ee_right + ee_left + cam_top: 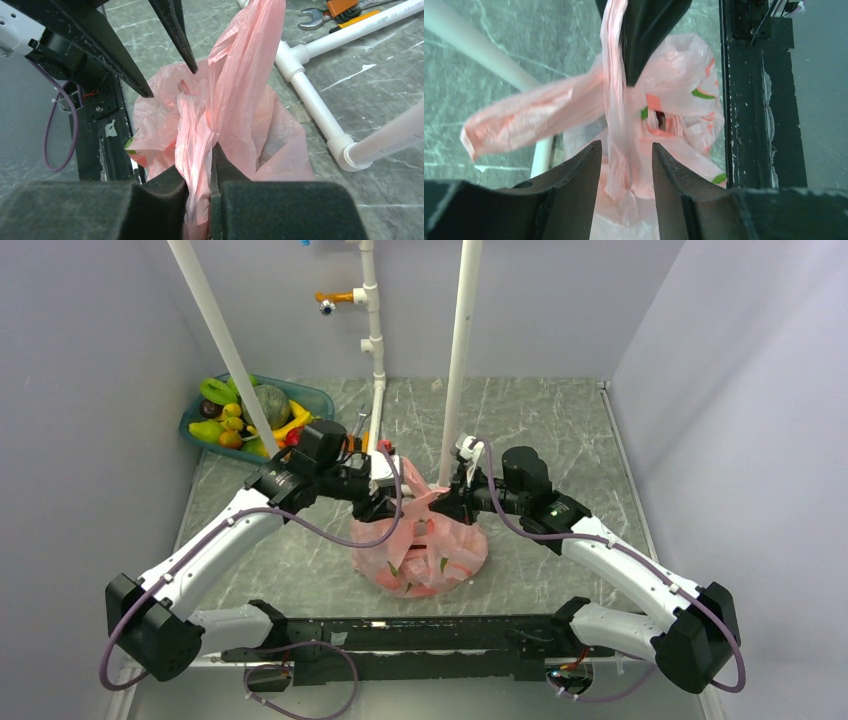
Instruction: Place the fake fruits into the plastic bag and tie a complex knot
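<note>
The pink plastic bag [420, 555] sits bulging in the middle of the table, its handle strips pulled up between my two grippers. My right gripper [200, 167] is shut on a bunched pink strip of the bag [192, 130]. My left gripper [626, 150] is open, with a hanging strip of the bag [616, 100] loose between its fingers. In the top view my left gripper [385, 505] and right gripper [450, 505] face each other just above the bag. A loose pink tail [524, 115] sticks out sideways. I cannot make out a tight knot. Fake fruits [235, 420] lie in the basin.
A teal basin [315, 398] stands at the back left. A white pipe frame [320, 110] rises behind the bag, with two upright poles [460, 350]. A metal wrench [312, 12] and an orange tool [345, 6] lie by it. A black rail [420, 635] runs along the near edge.
</note>
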Available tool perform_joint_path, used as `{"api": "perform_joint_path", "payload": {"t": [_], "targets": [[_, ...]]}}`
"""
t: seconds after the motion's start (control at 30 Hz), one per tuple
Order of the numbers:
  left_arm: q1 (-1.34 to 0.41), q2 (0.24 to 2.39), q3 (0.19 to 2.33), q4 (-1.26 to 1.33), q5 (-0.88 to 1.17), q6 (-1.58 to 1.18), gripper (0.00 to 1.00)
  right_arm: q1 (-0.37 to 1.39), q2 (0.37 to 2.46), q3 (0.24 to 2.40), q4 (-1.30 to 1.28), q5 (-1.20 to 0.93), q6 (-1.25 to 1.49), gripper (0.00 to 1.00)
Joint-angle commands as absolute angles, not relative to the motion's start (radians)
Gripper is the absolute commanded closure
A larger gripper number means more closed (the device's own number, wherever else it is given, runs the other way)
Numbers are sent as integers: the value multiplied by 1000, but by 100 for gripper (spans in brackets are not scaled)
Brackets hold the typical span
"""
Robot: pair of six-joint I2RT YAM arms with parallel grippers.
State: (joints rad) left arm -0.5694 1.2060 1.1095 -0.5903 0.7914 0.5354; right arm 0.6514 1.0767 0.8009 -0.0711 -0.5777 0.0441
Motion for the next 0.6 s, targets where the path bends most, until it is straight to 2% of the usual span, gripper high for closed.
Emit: {"api": "perform_joint_path", "payload": {"t": [0.0, 0.17, 0.23, 0.3, 0.33, 0.37, 0.4, 0.47, 0.57], "targets": [[-610, 1230, 1111, -469, 817, 503, 52, 653, 1063, 807, -54, -624, 30, 87], [-644, 1239, 1085, -390, 795, 492, 54, 652, 1063, 810, -61, -630, 32, 80], [-663, 1244, 1083, -378, 788, 499, 65, 652, 1061, 810, -72, -632, 32, 75], [-676, 1247, 1079, -372, 785, 499, 80, 653, 1051, 809, -102, -633, 22, 54], [-682, 1246, 1073, -366, 781, 500, 85, 653, 1045, 807, -119, -629, 13, 35], [-686, 1243, 1065, -361, 776, 504, 90, 652, 1039, 805, -137, -621, 10, 23], [-687, 1241, 1061, -358, 769, 506, 93, 651, 1032, 801, -154, -616, 9, 16], [-690, 1242, 1060, -363, 768, 515, 96, 650, 1024, 792, -183, -613, -11, 10], [-699, 1250, 1066, -376, 762, 521, 97, 650, 1017, 767, -181, -631, -7, 8]]}}
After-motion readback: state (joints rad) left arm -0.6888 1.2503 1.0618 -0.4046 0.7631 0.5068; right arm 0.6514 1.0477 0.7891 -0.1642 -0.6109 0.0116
